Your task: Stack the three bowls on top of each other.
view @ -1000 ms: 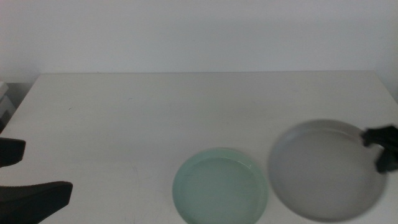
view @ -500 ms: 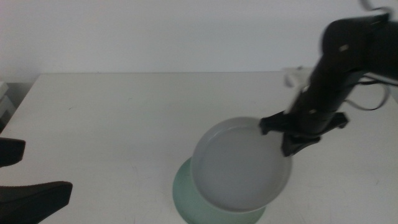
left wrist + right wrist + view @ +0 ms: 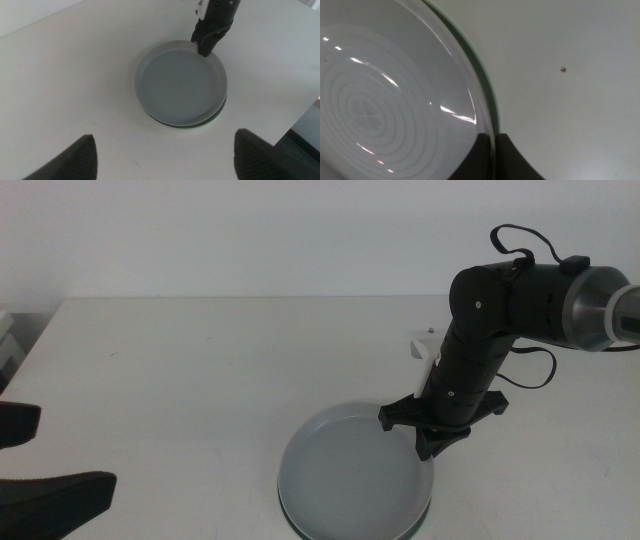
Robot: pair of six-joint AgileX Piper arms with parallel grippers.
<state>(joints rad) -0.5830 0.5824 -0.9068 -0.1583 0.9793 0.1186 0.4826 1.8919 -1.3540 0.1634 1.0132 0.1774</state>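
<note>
The grey bowl (image 3: 350, 477) sits on the pale mint green bowl (image 3: 220, 107) near the table's front edge, right of centre. Only a thin green rim (image 3: 488, 95) shows under it. My right gripper (image 3: 424, 431) comes in from the right and is shut on the grey bowl's far right rim (image 3: 485, 127). It also shows in the left wrist view (image 3: 203, 44). My left gripper (image 3: 40, 462) waits open and empty at the front left, well apart from the bowls (image 3: 181, 83). The white bowl is out of view.
The white table (image 3: 200, 370) runs back to a white wall. Its front edge shows in the left wrist view (image 3: 300, 107), close to the stacked bowls. A small dark speck (image 3: 563, 69) lies on the table beside the bowls.
My right gripper carried the grey bowl leftwards from the right side and lowered it onto the mint green bowl. The left gripper has not moved.
</note>
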